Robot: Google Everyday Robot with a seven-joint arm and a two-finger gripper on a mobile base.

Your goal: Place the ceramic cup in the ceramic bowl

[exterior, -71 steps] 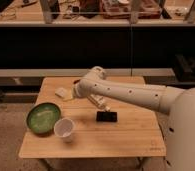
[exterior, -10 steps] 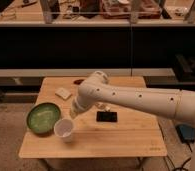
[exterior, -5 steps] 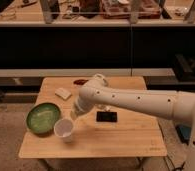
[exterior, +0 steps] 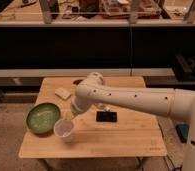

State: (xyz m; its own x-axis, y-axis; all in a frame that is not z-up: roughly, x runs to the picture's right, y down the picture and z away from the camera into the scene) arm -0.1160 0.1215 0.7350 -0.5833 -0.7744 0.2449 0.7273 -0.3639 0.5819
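Note:
A white ceramic cup (exterior: 63,129) stands upright on the wooden table (exterior: 121,140), just right of a green ceramic bowl (exterior: 42,118) at the table's left. My gripper (exterior: 72,116) is at the end of the white arm, right above and behind the cup's rim, between the cup and the arm's elbow. The arm's body hides most of the gripper.
A black flat object (exterior: 106,116) lies mid-table, right of the gripper. A pale sponge-like block (exterior: 63,93) lies at the back left. A reddish object (exterior: 78,81) shows behind the arm. Dark shelving stands behind the table.
The arm has swung from the table's back toward the front left, bringing the gripper close to the cup. The cup and bowl have not moved.

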